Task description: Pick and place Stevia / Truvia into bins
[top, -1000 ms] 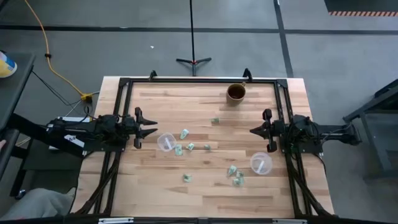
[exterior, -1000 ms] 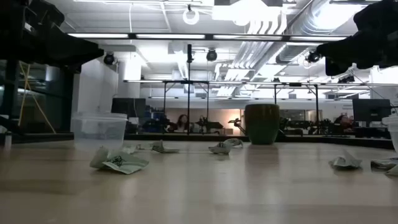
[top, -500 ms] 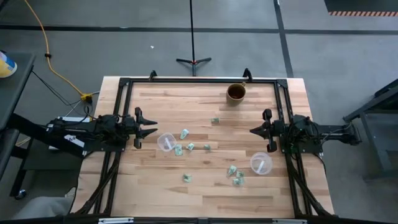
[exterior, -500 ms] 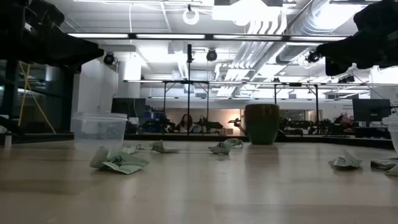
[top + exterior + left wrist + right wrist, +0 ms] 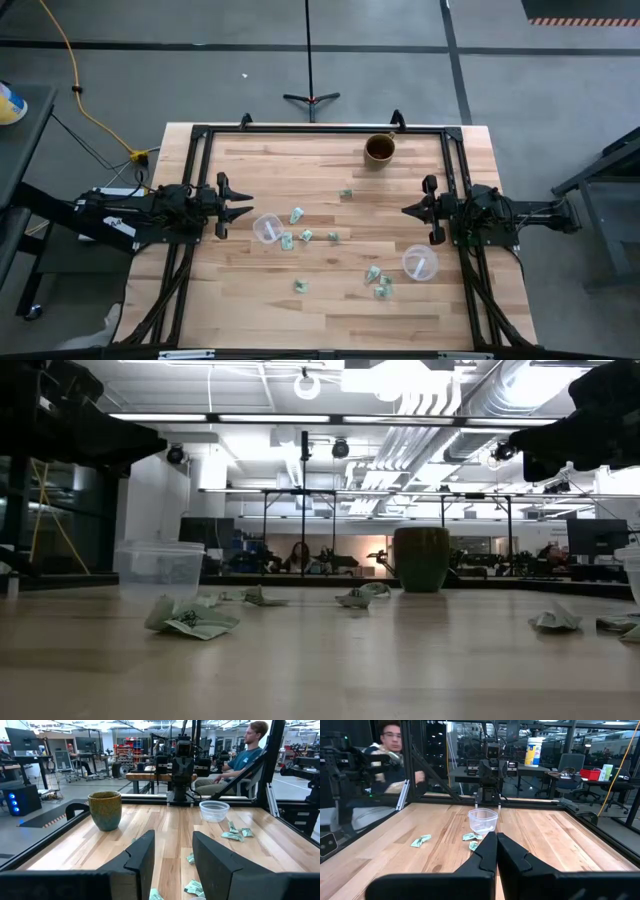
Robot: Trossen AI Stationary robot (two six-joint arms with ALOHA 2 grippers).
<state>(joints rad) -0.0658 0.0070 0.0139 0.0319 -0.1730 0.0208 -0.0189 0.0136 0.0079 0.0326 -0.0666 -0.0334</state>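
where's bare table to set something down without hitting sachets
Free: the far-left corner between the frame and the brown cup, and the near strip of table below the sachets. Crowded: the middle band between the two clear cups.
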